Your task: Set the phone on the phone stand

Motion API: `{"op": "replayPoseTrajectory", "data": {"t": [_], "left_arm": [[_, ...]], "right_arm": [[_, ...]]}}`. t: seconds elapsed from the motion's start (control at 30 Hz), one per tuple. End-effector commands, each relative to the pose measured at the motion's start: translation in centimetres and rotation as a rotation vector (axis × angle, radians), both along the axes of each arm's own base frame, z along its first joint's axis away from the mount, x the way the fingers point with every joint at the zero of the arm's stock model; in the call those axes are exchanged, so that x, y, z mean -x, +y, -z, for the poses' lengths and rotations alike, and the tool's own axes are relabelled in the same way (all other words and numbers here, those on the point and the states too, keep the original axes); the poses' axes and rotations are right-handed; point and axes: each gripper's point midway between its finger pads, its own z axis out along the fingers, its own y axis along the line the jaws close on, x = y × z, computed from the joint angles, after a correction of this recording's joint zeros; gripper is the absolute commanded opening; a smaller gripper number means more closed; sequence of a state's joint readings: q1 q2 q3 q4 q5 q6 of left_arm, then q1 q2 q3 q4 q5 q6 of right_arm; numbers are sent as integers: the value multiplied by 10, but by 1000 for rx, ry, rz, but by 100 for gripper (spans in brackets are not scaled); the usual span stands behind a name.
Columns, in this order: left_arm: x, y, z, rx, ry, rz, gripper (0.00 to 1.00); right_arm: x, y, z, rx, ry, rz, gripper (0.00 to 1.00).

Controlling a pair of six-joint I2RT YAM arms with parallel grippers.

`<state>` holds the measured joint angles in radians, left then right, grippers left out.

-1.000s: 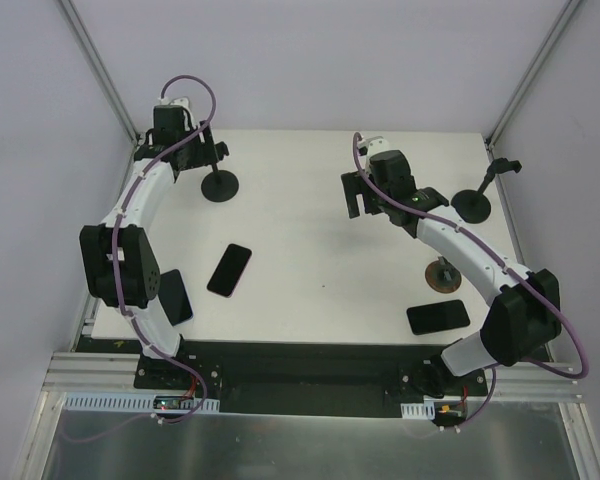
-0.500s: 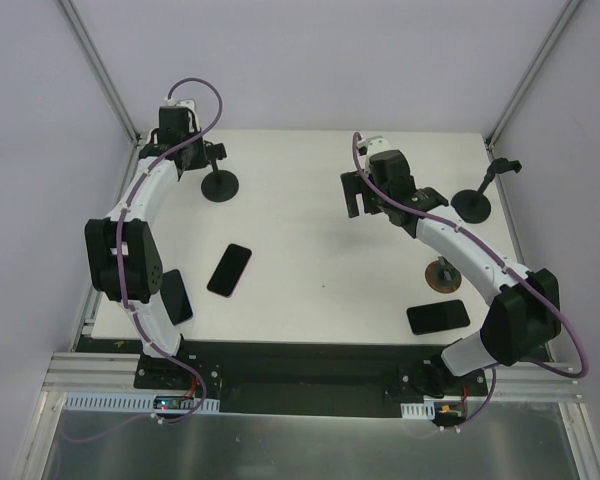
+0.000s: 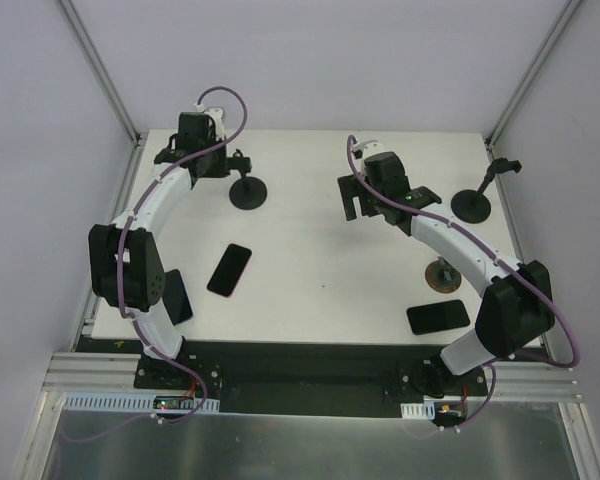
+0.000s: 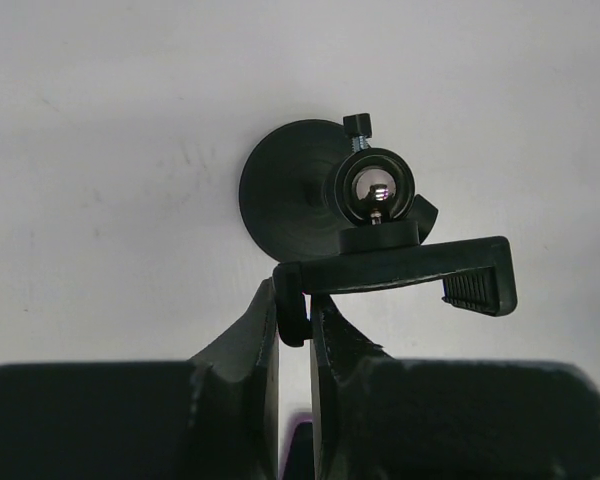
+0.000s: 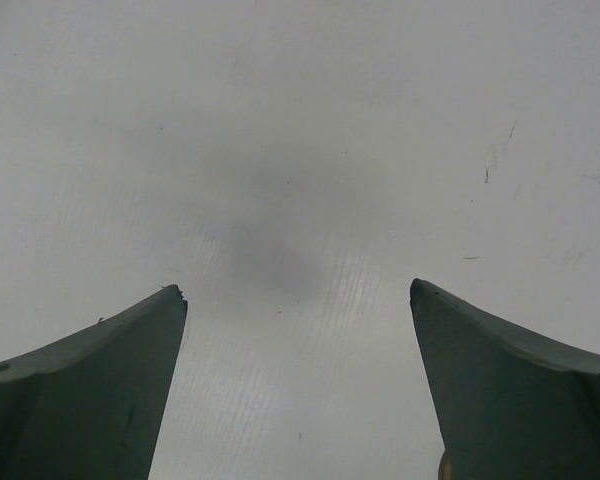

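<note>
**Left end effector clamping the stand, phone lying well apart**

The left end effector is reaching toward the far-left corner of the white counter. Its fingers are pressing together on the left end of the cradle bar of the black phone stand with a round base. In the left wrist view the bar is running out to the right of the fingers, and the base is sitting on the counter beyond them.

The flat black rectangular phone is lying face-down or dark-screened on the counter, left of centre. It is well apart from the left end effector and nearer the near edge than the stand is.

The right end effector is hovering over bare counter toward the far edge, right of centre. Its fingers are spread wide and holding nothing.

A second black phone is lying by the left edge, partly under the left arm. A third black phone is lying near the near-right corner. A second black stand is standing by the right edge.
</note>
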<state>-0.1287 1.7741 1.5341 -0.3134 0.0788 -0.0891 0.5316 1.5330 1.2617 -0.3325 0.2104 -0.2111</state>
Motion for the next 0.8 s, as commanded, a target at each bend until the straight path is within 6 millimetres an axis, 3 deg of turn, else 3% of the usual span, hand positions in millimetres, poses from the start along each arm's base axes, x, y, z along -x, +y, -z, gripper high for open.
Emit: {"op": "replayPoseTrajectory", "data": {"t": [0.0, 0.2, 0.33, 0.57, 0.77], "left_arm": [[30, -56, -51, 136, -92, 157, 0], [70, -114, -47, 209, -40, 274, 0], [86, -142, -49, 195, -45, 310, 0], [109, -176, -50, 127, -69, 348, 0], [134, -184, -59, 94, -87, 303, 0]], "right_arm": [[-9, 6, -16, -45, -38, -1, 96], [-11, 4, -12, -28, -34, 9, 96], [-11, 3, -10, -19, -32, 13, 96], [-12, -4, -10, 1, -41, 35, 96], [-12, -6, -11, -8, -41, 41, 96]]}}
